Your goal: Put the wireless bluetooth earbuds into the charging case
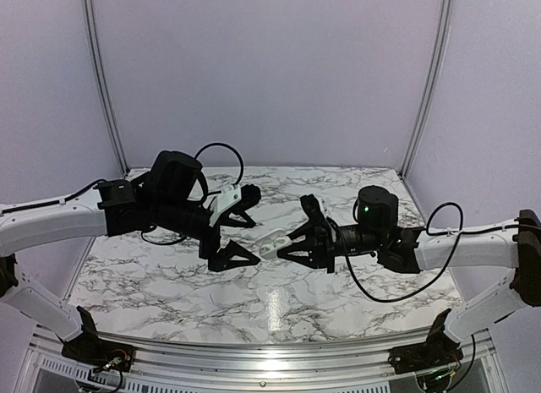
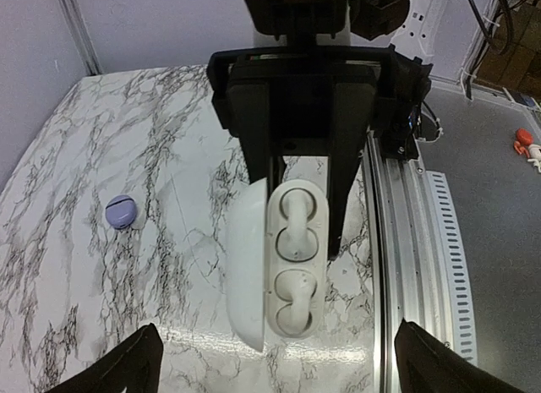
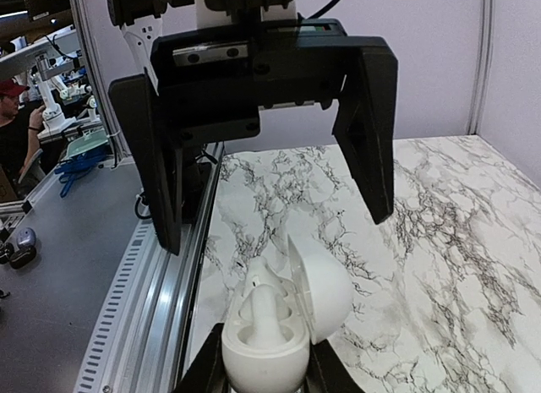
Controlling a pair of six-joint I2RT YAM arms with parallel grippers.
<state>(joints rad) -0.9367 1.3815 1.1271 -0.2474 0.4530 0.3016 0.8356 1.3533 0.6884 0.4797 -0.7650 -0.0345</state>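
Two whitish earbuds (image 2: pixel 289 214) seem to sit in the wells of the white charging case (image 2: pixel 314 270), one well above the other in my left wrist view. White on white, I cannot be sure either is fully seated. My right tool (image 1: pixel 292 242) is closed on the case's body and holds it up off the desk (image 2: pixel 101 114), with the lid (image 2: pixel 243 266) hinged open to one side. My left tool (image 1: pixel 255 238) faces the case's open mouth. Its fingers are spread wide and hold nothing, one on each side of the case and apart from it. A small lilac pod (image 2: pixel 121 212) lies on the desk, well apart from the case, on the lid's side.

I judge the buds light, hard, smooth and easy to flick out, so any push should be soft and go straight down on the rounded back, into the well. The case looks like a slick, rigid shell. I would grip its flat sides, never the lid, whose hinge looks the weak part.
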